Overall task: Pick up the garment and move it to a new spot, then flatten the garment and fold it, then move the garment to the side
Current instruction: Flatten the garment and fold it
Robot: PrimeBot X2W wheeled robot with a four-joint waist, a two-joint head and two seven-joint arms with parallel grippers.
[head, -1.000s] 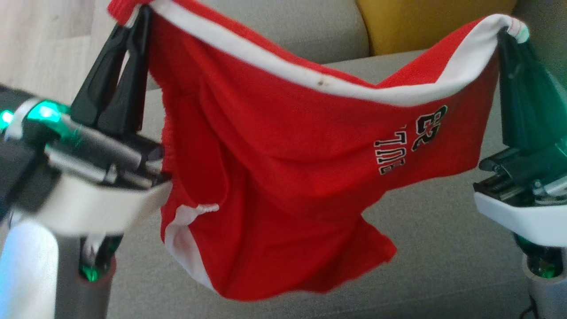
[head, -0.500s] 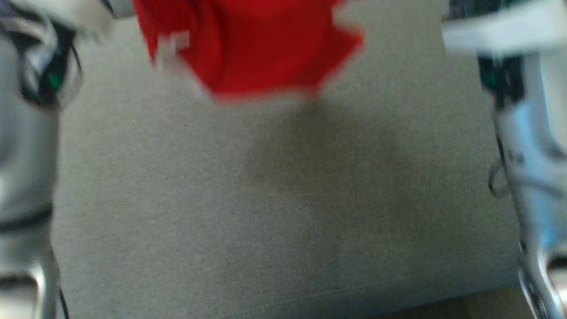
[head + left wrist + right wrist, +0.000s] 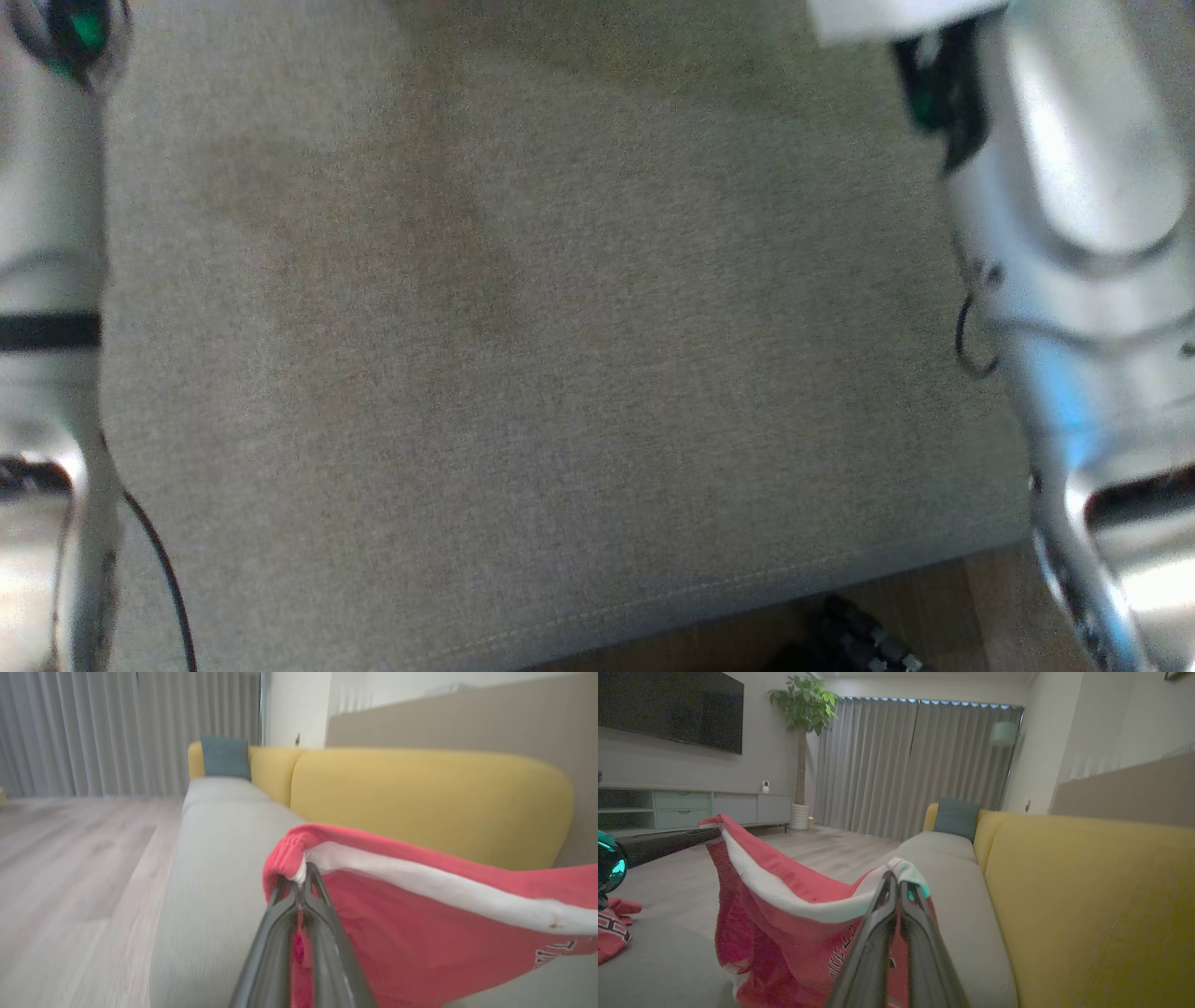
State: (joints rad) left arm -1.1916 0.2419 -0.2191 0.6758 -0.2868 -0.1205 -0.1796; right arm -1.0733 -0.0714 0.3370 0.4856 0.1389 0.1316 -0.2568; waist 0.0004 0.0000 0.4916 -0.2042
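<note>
So we've got the red garment up in the air above the grey sofa seat, strung between both grippers along its white side stripe. The left gripper is pinched tight on one bunched corner of that stripe. The right gripper is pinched on the other corner, and the stripe sags a bit in between.

We reckon this is the carry-to-a-new-spot step. The trick is to hold both corners level and far enough apart that the cloth hangs as one sheet. Then we bring it down over the seat so the bottom edge touches first and the rest drapes flat, not in a heap. We shouldn't let go of either corner until the fabric rests on the seat.

Pose-wise, the left forearm runs up the seat's left edge and the right forearm up its right edge. Both reach out over the seat, with the fingers aimed along its length.
</note>
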